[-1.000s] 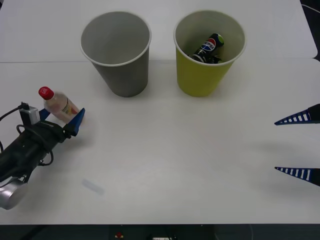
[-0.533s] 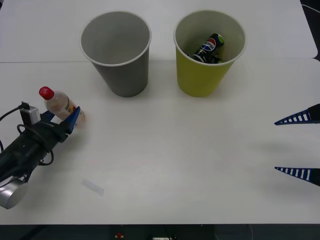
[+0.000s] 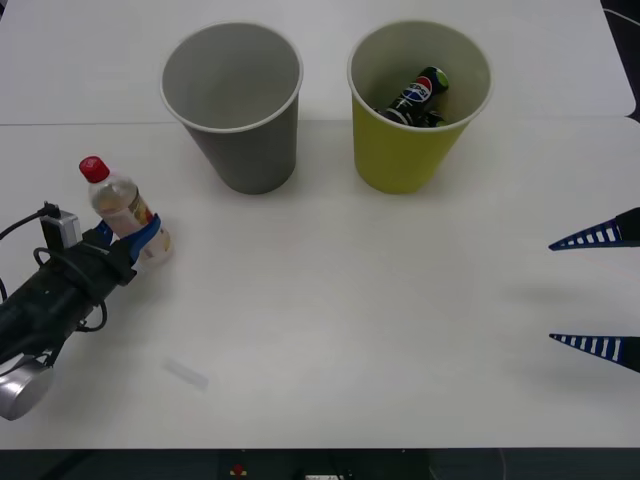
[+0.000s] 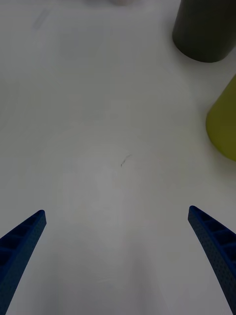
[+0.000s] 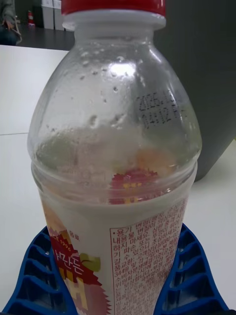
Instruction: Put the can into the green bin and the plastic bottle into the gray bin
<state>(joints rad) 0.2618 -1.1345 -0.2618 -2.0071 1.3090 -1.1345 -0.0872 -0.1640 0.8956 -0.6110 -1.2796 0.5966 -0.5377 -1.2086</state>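
left claw (image 3: 128, 243): fingers clamped, low at table's left | right claw (image 3: 597, 292): fingers spread, idle

White table (image 3: 330, 330) (faint seam)

Two bins at the back, my bottle low on the left.

From table centre I see the gray bin (image 3: 232, 105) at eleven o'clock, the green bin (image 3: 419, 110) at one o'clock beside it, the can (image 3: 417, 97) lying inside. The plastic bottle (image 3: 121, 208) stands at nine o'clock between my left gripper's (image 3: 140, 243) fingers; my right gripper (image 3: 597, 292) sits at three o'clock.
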